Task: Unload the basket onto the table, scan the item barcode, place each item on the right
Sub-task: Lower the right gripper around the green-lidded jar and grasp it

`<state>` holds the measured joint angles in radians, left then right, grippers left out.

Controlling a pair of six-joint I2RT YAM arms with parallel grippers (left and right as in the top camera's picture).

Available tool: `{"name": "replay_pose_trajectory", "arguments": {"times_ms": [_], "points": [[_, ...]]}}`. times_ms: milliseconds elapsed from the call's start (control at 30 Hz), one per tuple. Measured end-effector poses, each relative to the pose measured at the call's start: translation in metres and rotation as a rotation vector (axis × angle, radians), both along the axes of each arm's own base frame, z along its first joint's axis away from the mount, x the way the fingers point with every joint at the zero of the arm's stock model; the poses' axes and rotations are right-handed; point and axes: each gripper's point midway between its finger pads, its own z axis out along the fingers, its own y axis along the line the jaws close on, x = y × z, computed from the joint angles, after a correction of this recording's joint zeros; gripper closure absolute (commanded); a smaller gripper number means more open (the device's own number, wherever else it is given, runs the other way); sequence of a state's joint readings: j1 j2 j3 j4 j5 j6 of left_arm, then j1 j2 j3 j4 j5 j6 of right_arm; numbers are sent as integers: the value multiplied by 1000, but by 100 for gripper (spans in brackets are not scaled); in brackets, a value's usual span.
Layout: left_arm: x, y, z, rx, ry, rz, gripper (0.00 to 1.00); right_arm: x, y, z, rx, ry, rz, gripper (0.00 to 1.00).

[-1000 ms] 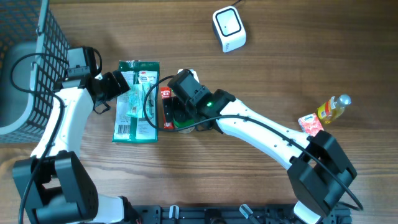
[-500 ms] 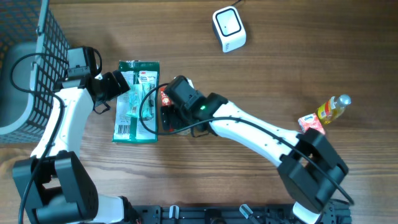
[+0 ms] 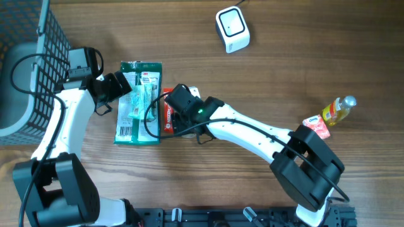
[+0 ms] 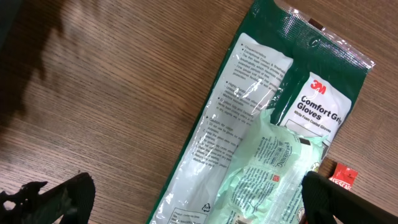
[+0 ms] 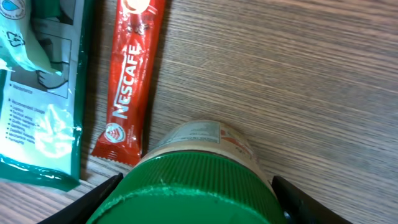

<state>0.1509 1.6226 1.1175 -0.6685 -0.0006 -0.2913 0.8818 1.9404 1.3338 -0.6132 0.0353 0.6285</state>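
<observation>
While left fingers (image 4: 59, 194) hang wide over the glove pack (image 4: 249, 124), right fingers (image 5: 305, 211) flank the jar (image 5: 193, 186); grip unclear.

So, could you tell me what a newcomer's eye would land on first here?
Probably the green gloves package lying flat left of centre, with the left gripper open over it. Next, the right gripper straddling a green-lidded jar, a red Nescafe stick lying between jar and package. The white scanner sits apart at the top of the overhead view.
</observation>
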Motion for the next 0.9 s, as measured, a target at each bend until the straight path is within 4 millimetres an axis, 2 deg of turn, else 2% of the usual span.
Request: {"name": "replay_pose_trajectory", "arguments": {"times_ms": [233, 400, 533, 733, 900], "points": [[0, 0, 0, 0, 0, 0, 0, 7, -17, 21, -21, -42, -34, 27], [0, 0, 0, 0, 0, 0, 0, 9, -46, 15, -95, 1, -80, 26], [0, 0, 0, 0, 0, 0, 0, 23, -76, 13, -141, 19, -154, 23], [0, 0, 0, 0, 0, 0, 0, 37, -96, 14, -154, 11, -214, 22], [0, 0, 0, 0, 0, 0, 0, 43, -104, 14, -155, 14, -237, 22]]}}
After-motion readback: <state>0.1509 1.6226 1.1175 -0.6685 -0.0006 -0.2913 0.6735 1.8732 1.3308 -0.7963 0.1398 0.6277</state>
